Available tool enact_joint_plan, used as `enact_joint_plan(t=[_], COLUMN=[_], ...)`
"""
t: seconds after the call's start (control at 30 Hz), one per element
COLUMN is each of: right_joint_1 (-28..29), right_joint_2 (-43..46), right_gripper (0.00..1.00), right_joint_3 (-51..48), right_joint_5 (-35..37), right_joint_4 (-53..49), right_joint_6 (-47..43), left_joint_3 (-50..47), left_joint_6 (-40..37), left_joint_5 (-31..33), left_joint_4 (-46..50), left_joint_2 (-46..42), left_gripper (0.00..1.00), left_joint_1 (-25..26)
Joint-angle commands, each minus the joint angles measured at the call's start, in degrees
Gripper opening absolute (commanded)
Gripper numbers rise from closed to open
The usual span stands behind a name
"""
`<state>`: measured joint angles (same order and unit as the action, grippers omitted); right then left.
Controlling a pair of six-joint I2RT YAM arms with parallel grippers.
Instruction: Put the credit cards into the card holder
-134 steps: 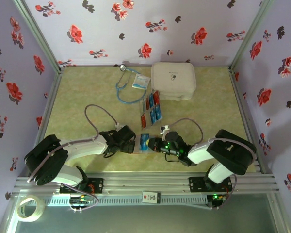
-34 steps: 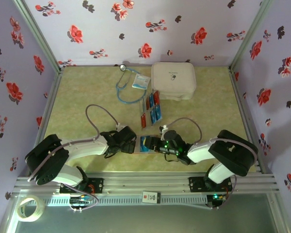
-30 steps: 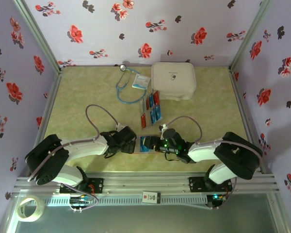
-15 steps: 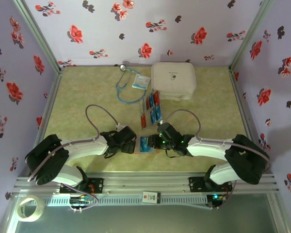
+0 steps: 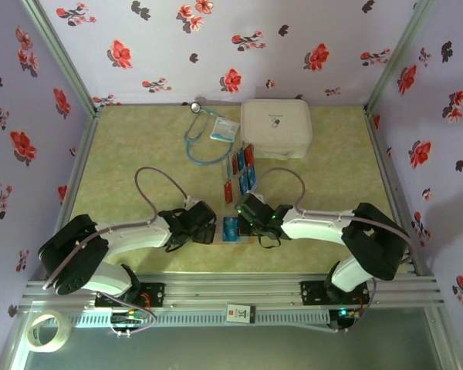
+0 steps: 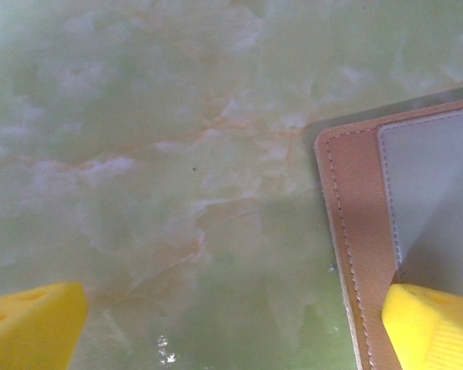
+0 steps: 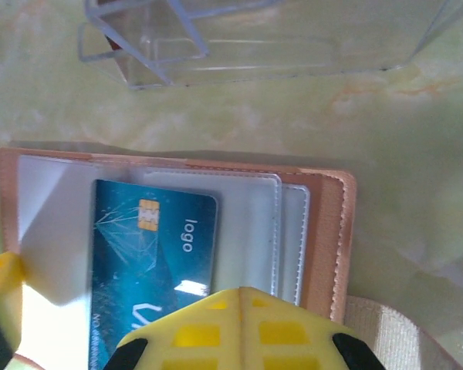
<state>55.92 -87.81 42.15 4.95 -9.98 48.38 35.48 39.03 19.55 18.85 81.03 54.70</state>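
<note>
Pale green marbled desk (image 5: 123, 154) floors a booth papered in lilac with red flowers. Nearest to us, between the two arms, lies the card holder (image 7: 328, 231), opened flat with its clear sleeves facing up. We judge the step in hand to be seating one blue card (image 7: 158, 247) in a sleeve; it appears to lie under the plastic over most of its length, chip end away from the right claw (image 7: 119, 304), and its near end runs out of sight beneath that claw. The right claw hangs low over the holder with its yellow fingers partly spread and the card's near end in the gap; whether either finger touches the card we cannot tell.

The left claw (image 6: 233, 324) is spread wide; one finger (image 6: 432, 327) sits on the holder's corner, just inside the stitched edge, apparently pinning it; the other stands over bare desk, gripping nothing.

Next, we think, the right claw must see the card fully home, then lift away and reach just beyond the holder to the clear tray (image 7: 293, 46), where the other cards (image 5: 241, 171), blue and red, wait; a thin card calls for a narrow, careful pinch at its edge, with the holder kept from sliding. Farther back lie a white case (image 5: 276, 127), a packet (image 5: 224, 129) and a stethoscope (image 5: 195, 107).
</note>
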Motion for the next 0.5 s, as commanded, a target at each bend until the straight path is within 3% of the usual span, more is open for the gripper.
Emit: enact_joint_plan(t=[0.0,0.47], right_joint_1=[0.56,1.48], right_joint_2=[-1.54,-5.16], right_gripper=[0.0,0.0], right_joint_3=[1.83,4.69], right_joint_5=[2.79,1.3], right_joint_4=[-3.01,-2.96], right_joint_6=[-0.57,-1.12], left_joint_3=[-1.31,-2.22], left_joint_6=[-0.95,-0.75], left_joint_5=[0.85,0.68], left_joint_4=[0.58,-0.47], left_joint_2=[0.33,0.19], left_gripper=[1.0,1.0], left_joint_1=[-0.2,-0.19])
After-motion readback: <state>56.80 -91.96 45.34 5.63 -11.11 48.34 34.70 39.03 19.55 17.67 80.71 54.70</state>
